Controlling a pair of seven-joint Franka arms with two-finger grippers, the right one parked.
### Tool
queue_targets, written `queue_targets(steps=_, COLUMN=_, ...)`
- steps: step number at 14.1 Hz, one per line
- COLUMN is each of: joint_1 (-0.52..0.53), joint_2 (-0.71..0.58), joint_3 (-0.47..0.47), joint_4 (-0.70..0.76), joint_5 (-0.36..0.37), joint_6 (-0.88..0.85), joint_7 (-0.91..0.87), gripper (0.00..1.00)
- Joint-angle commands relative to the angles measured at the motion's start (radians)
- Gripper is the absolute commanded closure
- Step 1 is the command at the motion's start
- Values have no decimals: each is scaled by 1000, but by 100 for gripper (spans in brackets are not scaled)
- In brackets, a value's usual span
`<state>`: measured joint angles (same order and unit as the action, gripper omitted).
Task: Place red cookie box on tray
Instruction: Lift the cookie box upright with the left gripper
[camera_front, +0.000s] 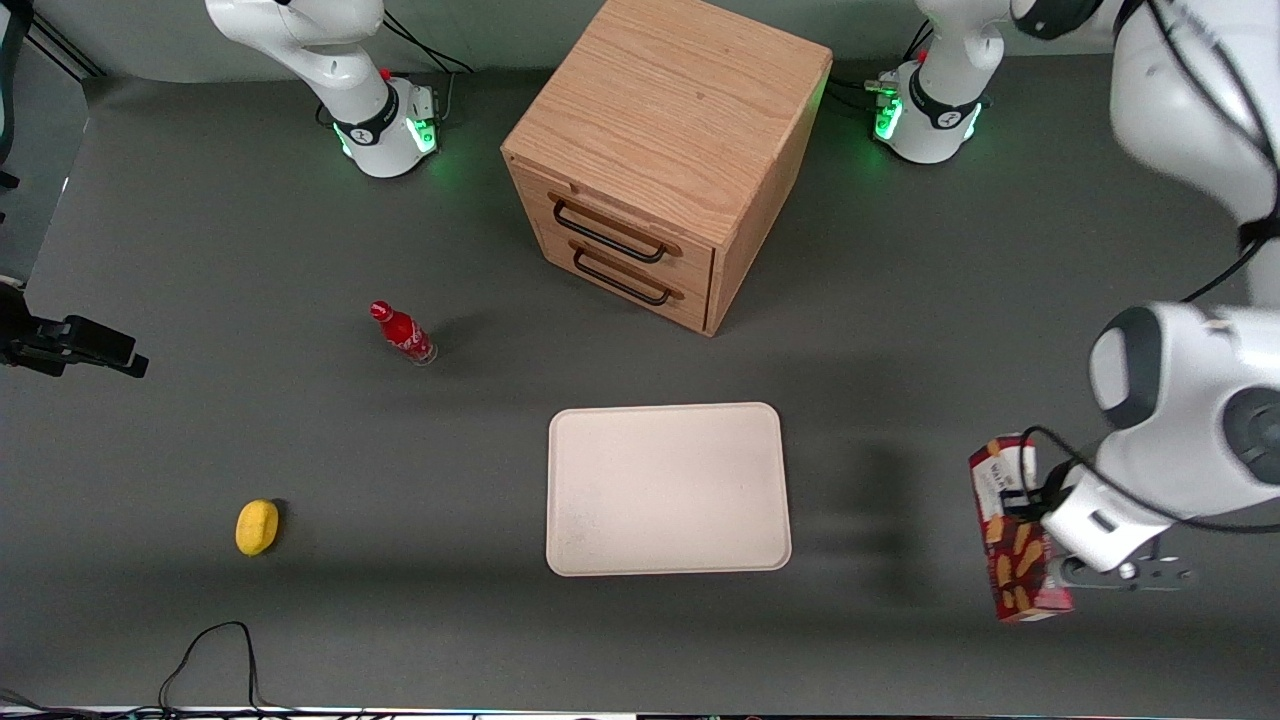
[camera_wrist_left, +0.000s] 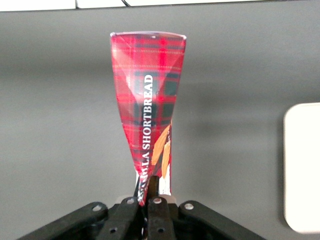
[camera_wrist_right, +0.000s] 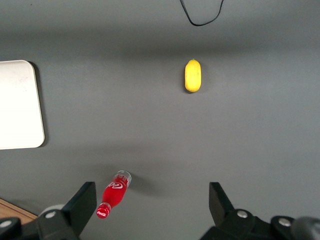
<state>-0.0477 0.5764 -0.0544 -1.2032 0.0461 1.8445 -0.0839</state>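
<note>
Front view shows the red cookie box (camera_front: 1015, 530) held in the air at the working arm's end of the table, well apart from the tray (camera_front: 668, 489), which lies flat and bare near the middle of the table. The box hangs on end, slightly tilted, with its biscuit pictures facing the camera; judging by the shadow on the table between it and the tray, it is lifted clear of the surface so it can be carried sideways without dragging.

The gripper (camera_front: 1030, 500) sits at the box's upper part, clenched on it. In the left wrist view the fingers (camera_wrist_left: 152, 200) pinch one narrow end of the box (camera_wrist_left: 148, 105), and the carton's sides are squeezed in where they are held, so the grasp looks firm but is crushing the cardboard a little. Holding it by one end leaves the long body free to swing, which is probably why it tilts.

An edge of the tray (camera_wrist_left: 302, 167) shows in that same view, to the side of the box and not beneath it, so the carry is not yet done.

A wooden drawer cabinet (camera_front: 665, 160) stands farther from the camera than the tray. A small red bottle (camera_front: 402, 333) and a yellow lemon (camera_front: 257, 527) lie toward the parked arm's end, out of the way
</note>
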Motion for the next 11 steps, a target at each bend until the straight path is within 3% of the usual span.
queue_targets(steps=1, joint_1=0, joint_2=-113, joint_3=5, joint_4=43, joint_5=0, joint_6=-184, joint_7=-14, gripper=100)
queue_targets(steps=4, joint_1=0, joint_2=-142, joint_3=4, joint_4=123, joint_5=0, joint_6=-333, joint_7=-16, gripper=100)
queue_targets(steps=7, joint_1=-9, joint_2=-178, joint_3=-2, joint_4=125, joint_5=-3, joint_6=-373, joint_7=-22, gripper=100)
queue_targets(steps=11, joint_1=-96, joint_2=-161, joint_3=-51, joint_4=126, joint_5=-5, joint_6=-349, joint_7=-251, gripper=100)
